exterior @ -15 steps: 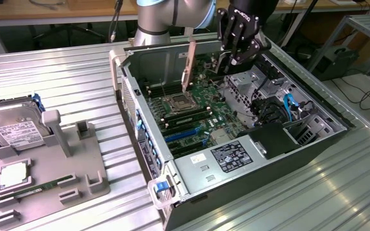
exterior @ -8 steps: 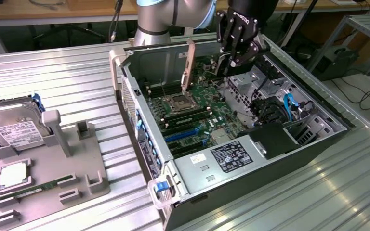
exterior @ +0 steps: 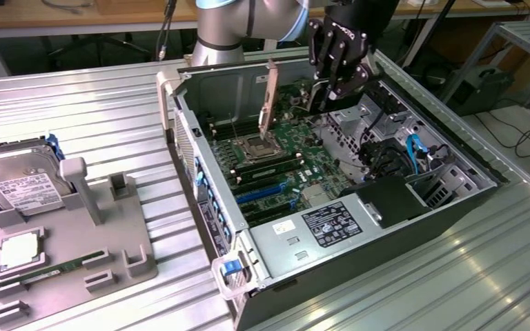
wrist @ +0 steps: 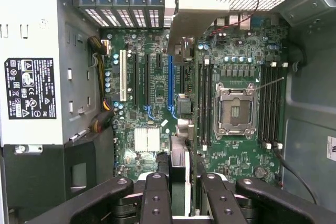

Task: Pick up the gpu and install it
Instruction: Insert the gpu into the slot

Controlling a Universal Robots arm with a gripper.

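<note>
The jaws (wrist: pixel 178 195) are clamped on the gpu's (wrist: pixel 179 85) edge, holding the card on edge so it hangs down toward the motherboard (wrist: pixel 152 103) slots (wrist: pixel 170 85). In the exterior view it stands upright at upper centre, inside the open case (exterior: pixel 212 207). The drive (exterior: pixel 16 183) lies on the surface (exterior: pixel 90 110) at left.
</note>
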